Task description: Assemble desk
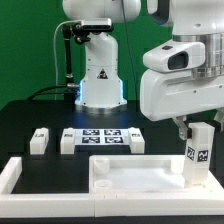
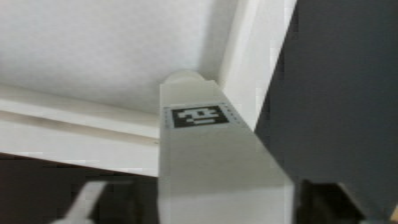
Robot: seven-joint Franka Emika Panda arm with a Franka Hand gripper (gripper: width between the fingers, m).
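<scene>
Gripper (image 1: 195, 127): open around the upright leg (image 1: 198, 152), closing on it.
Upright leg: small white block with two black-and-white square tags, one on each side facing the exterior camera. Its lower end is at the corner of the desk top (image 1: 125, 178) on the exterior view's right. Whether it touches the tray floor cannot be told.
Wrist view: the upright leg (image 2: 214, 175) fills the middle, and its tagged end points at the inside corner of the desk top (image 2: 89, 50), where two rims meet.
Desk top: one wide white rectangular tray with a raised rim, lying flat at the front of the table, open side up.
Loose legs: three small white blocks in a row behind the desk top. The outer leg (image 1: 38, 141) and inner leg (image 1: 68, 141) lie on the exterior view's left of the marker board (image 1: 103, 137). The third leg (image 1: 138, 141) lies just beside its other end.
Leg count: four, with the upright one.
Border frame (image 1: 20, 178): low and white, near the desk top on the exterior view's left.
Table (image 1: 30, 115): black and matte.
Arm base (image 1: 100, 75): white, standing at the back of the table, with a blue glow at its foot.
Room: green wall behind.
</scene>
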